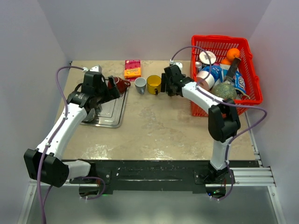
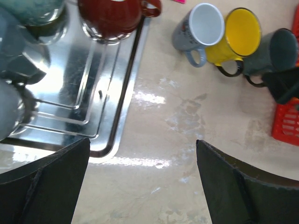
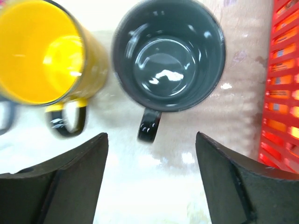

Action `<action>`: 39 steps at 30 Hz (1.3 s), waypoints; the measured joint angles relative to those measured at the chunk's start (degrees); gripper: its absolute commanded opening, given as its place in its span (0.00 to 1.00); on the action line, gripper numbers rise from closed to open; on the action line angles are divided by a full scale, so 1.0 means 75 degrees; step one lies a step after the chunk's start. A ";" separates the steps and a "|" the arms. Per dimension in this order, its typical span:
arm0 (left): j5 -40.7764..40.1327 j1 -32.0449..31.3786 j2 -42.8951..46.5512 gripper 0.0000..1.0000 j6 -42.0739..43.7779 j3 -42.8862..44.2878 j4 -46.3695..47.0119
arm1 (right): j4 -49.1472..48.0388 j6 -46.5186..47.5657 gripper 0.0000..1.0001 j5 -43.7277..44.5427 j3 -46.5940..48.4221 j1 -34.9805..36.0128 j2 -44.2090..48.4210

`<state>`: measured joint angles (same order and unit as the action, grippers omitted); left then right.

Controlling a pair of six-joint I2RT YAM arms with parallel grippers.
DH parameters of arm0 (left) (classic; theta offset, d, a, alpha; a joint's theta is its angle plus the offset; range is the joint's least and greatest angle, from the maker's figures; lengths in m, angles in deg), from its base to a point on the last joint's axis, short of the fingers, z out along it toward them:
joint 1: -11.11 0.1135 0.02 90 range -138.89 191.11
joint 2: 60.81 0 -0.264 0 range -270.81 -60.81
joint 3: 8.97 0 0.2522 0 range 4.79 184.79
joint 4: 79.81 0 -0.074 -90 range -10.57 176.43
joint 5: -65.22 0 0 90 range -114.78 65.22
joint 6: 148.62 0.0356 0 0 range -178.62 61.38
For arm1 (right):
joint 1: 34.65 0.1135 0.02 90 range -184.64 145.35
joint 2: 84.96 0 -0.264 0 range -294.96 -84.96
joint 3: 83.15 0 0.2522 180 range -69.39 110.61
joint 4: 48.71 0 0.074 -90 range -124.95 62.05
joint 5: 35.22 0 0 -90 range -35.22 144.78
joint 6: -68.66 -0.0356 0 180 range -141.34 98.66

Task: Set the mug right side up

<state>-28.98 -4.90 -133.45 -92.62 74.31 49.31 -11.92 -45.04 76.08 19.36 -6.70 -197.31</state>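
Observation:
A red mug (image 2: 112, 16) stands on the far right corner of a steel tray (image 2: 79, 93); its mouth does not show, and it seems to rest mouth down. It also shows in the top view (image 1: 121, 85). My left gripper (image 2: 142, 186) is open and empty above the table just right of the tray, a little short of the red mug; in the top view the left gripper (image 1: 110, 91) is beside that mug. My right gripper (image 3: 152, 186) is open and empty, hovering over an upright dark grey mug (image 3: 169, 51) whose handle points toward the fingers.
An upright yellow mug (image 3: 42, 51) and an upright grey mug with a white inside (image 2: 198, 28) stand left of the dark mug. A red basket (image 1: 250, 70) full of items sits at the right. A pink box (image 1: 132, 69) lies at the back. Blurred grey shapes (image 2: 18, 70) crowd the tray's left.

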 measured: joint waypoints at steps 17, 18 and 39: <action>-0.1556 0.2334 -0.0006 0.99 -0.0425 -0.0169 -0.0711 | 0.0009 -0.0154 0.98 -0.1478 -0.1463 0.0000 0.3107; -0.1556 0.2623 -0.0006 0.99 -0.0629 -0.0219 -0.0717 | 0.0015 -0.0178 0.98 -0.1594 -0.1620 0.0000 0.3150; -0.1923 0.4482 -0.0962 0.94 -0.5106 -0.1105 -0.0752 | -0.0026 -0.0353 0.98 -0.2439 -0.2923 0.0038 0.4354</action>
<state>-43.41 28.71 -140.66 -130.91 66.02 43.67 -12.12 -47.68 57.79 -2.56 -6.42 -164.66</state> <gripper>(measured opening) 0.943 0.981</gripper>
